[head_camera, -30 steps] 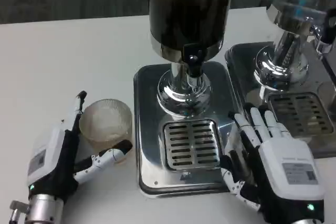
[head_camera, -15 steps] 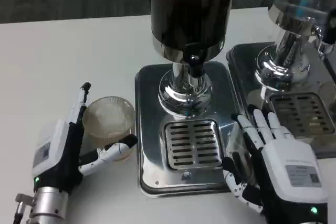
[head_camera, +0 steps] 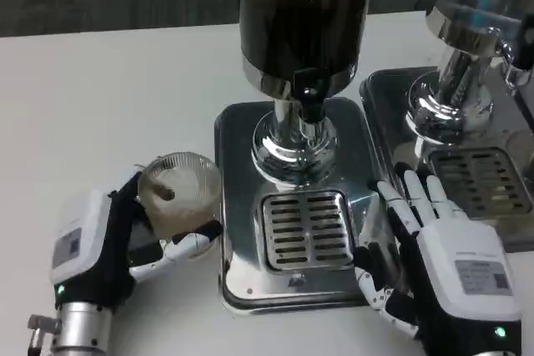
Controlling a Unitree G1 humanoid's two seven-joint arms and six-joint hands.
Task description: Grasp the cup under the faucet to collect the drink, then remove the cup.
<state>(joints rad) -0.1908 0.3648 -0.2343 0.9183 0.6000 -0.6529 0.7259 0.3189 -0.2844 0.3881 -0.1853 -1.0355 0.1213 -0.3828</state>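
Note:
A clear ribbed plastic cup [head_camera: 179, 191] stands on the white table just left of the dispenser's steel base [head_camera: 292, 206]. My left hand [head_camera: 108, 239] grips it, fingers wrapped behind it and the thumb [head_camera: 185, 246] pressed against its near side. The dark drink dispenser [head_camera: 304, 14] stands on that base, its black faucet [head_camera: 310, 99] above the slotted drip grate [head_camera: 304, 227]. My right hand [head_camera: 442, 256] rests open at the base's right edge, fingers [head_camera: 409, 198] spread and pointing away from me, holding nothing.
A second steel dispenser [head_camera: 467, 22] with its own tray and grate [head_camera: 480, 177] stands at the right. The white table [head_camera: 100, 97] stretches to the left and back.
My left hand's fingers have closed around the cup, and the cup has shifted slightly right toward the base. My right hand has barely moved.

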